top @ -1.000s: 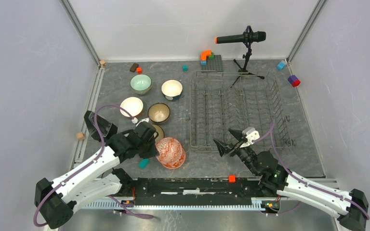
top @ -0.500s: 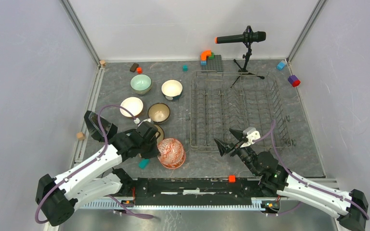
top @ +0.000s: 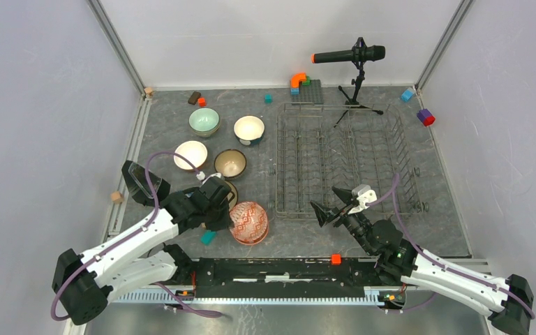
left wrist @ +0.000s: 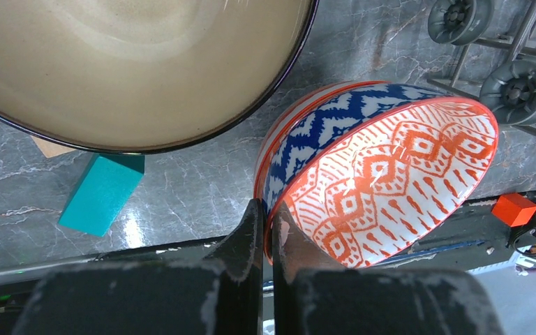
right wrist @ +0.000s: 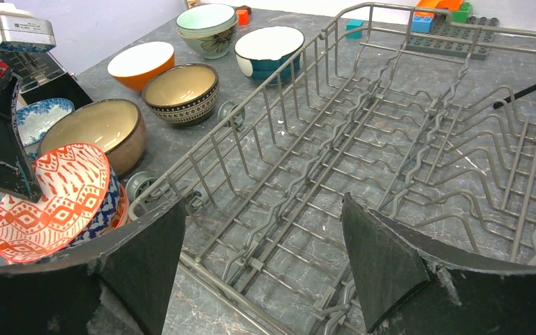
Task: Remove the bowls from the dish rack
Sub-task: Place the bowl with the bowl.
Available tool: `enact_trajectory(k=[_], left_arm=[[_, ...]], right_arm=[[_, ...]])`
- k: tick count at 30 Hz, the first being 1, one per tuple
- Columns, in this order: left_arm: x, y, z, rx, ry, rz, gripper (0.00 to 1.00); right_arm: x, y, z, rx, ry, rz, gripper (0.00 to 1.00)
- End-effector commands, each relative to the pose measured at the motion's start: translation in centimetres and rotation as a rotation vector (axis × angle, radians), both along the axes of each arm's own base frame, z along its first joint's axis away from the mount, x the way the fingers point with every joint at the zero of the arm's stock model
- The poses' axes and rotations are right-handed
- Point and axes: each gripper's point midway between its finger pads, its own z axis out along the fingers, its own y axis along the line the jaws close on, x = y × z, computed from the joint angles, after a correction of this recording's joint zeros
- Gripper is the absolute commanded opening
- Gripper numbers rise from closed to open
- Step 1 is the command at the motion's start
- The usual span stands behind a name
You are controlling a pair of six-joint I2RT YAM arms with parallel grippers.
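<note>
Since one second ago, the red-white patterned bowl has come lower and sits flatter in the top view, its opening turned more upward. The right arm has not changed.

Left gripper: the fingers are nearly closed, with only the bowl's rim between them. One finger lies on the blue zigzag outer wall, the other on the orange-patterned inside. The bowl is tilted, mouth facing the rack side. Whether its base rests on the table or on another bowl beneath cannot be told.

Right gripper: the fingers are spread wide and hold nothing. It hovers over the near edge of the dish rack.

Bowl positions: all visible bowls are on the table to the left of the rack. A tan bowl sits just beside the held one, near a teal block.
</note>
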Motion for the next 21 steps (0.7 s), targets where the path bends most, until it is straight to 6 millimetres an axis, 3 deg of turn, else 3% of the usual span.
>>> enact_trajectory(k=[1,21], left_arm=[[0.8,-1.3,0.6,-0.056,-0.026,0.023,0.02],[0.4,-1.0,-0.9,0.006,0.007,-0.003,0.02]], right_arm=[[0.1,-0.2,0.0,0.019,0.0,-0.014,0.87],[0.2,-0.7,-0.3,0.02,0.001,-0.03,0.87]])
